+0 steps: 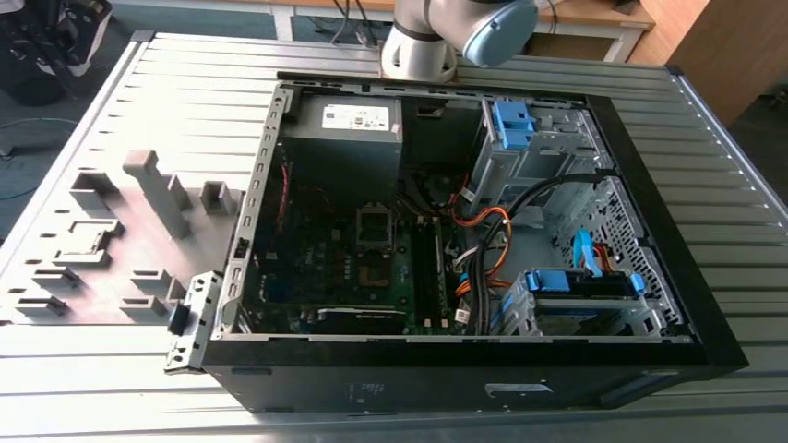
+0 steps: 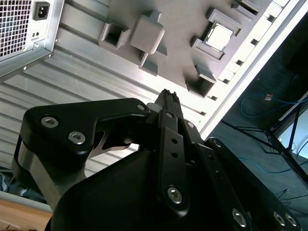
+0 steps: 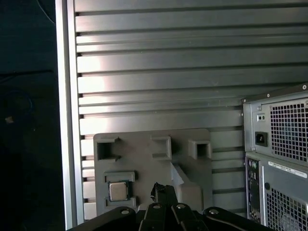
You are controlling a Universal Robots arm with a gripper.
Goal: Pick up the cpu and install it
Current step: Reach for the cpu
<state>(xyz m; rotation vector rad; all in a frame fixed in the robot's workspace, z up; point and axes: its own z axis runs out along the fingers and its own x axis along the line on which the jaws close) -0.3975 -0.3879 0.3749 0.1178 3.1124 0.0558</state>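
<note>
One ribbed metal worktop (image 1: 185, 92) carries everything you see. Most of it is taken by the open black PC case (image 1: 493, 369), which fills the centre and the exterior view's right. At the exterior view's left lies the grey fixture plate (image 1: 129, 258) with its raised pockets. Your gripper (image 3: 157, 186) hangs above that plate in both wrist views, fingers (image 2: 169, 108) pressed together with nothing between them. Smallest, the cpu (image 3: 118, 191) sits flat in a square pocket of the plate, apart from the fingertips.
</note>
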